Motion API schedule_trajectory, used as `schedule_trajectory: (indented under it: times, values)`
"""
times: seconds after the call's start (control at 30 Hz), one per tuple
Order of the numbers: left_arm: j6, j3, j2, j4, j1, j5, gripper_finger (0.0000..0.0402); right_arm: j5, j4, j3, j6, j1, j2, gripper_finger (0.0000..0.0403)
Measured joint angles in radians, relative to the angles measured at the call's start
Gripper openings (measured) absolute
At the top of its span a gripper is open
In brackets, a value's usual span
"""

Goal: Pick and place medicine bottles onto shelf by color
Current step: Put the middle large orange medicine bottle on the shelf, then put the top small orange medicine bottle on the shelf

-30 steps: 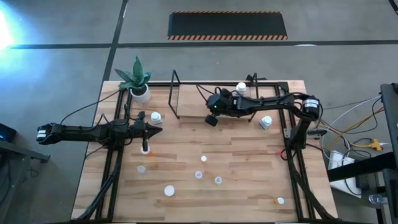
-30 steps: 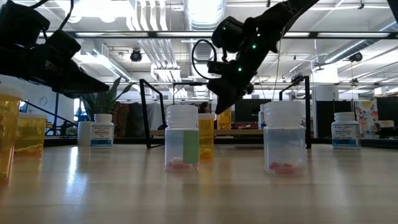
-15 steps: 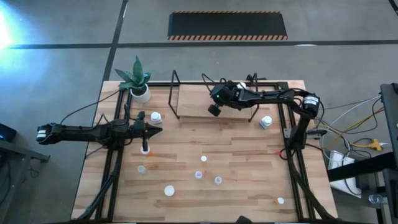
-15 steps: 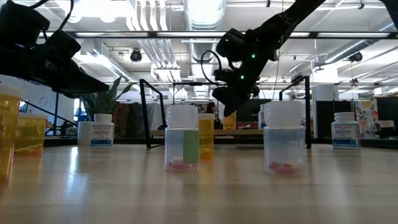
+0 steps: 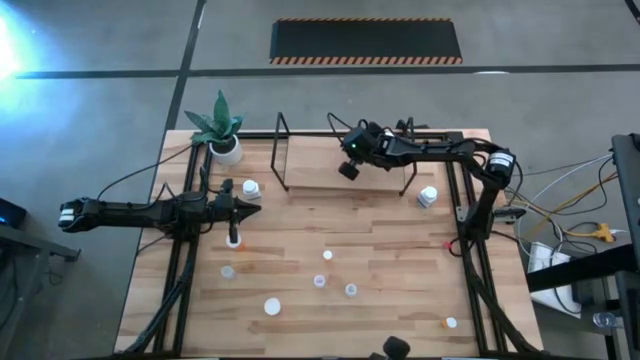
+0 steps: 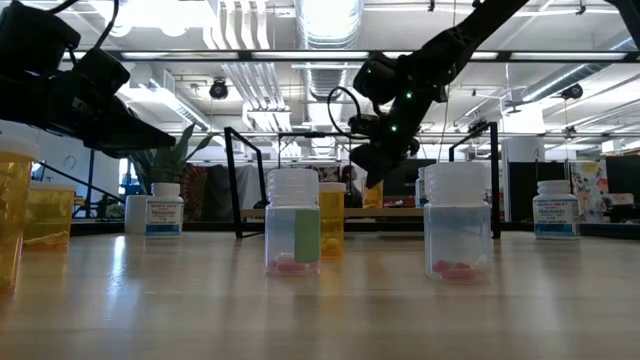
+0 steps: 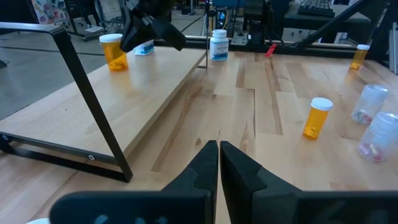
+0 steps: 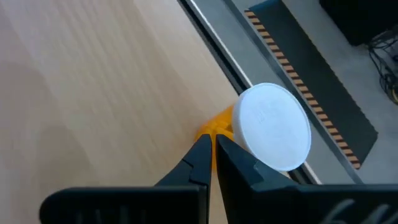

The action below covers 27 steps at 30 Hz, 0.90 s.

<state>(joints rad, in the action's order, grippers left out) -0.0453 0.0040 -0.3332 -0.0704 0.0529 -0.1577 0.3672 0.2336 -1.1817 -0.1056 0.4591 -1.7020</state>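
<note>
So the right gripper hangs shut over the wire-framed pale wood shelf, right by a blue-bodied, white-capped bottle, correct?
Not blue: the right wrist view shows an orange-bodied, white-capped bottle beside the shut right gripper over the wire-framed pale wood shelf.

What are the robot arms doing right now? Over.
Right tool shut, empty, above the shelf beside an orange bottle. Left tool shut, empty, waiting over the table. Nothing blocking.

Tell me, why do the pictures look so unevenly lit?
High view: bright glare bleeds in at the upper left edge. Low view: ceiling lights behind turn the right gripper into a silhouette, and the nearest orange bottle is blurred. Right wrist view: the white cap looms soft.
</note>
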Motion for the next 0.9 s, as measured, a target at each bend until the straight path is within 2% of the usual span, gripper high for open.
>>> schedule_trajectory:
  times: [0.2,0.37,0.63,0.77,0.9]
  values:
    - [0.0,0.0,0.0,0.0,0.0,0.0,0.0,0.0,-0.075,0.001,-0.049,-0.015,0.019,0.0012]
    - [0.0,0.0,0.0,0.0,0.0,0.0,0.0,-0.007,-0.05,0.012,-0.014,-0.097,0.106,0.0012]
    - [0.0,0.0,0.0,0.0,0.0,0.0,0.0,-0.143,-0.048,0.196,0.053,-0.405,0.256,0.0012]
    - [0.0,0.0,0.0,0.0,0.0,0.0,0.0,-0.194,-0.097,0.288,0.11,-0.546,0.278,0.0013]
    - [0.0,0.0,0.0,0.0,0.0,0.0,0.0,-0.195,-0.12,0.328,0.178,-0.622,0.268,0.0029]
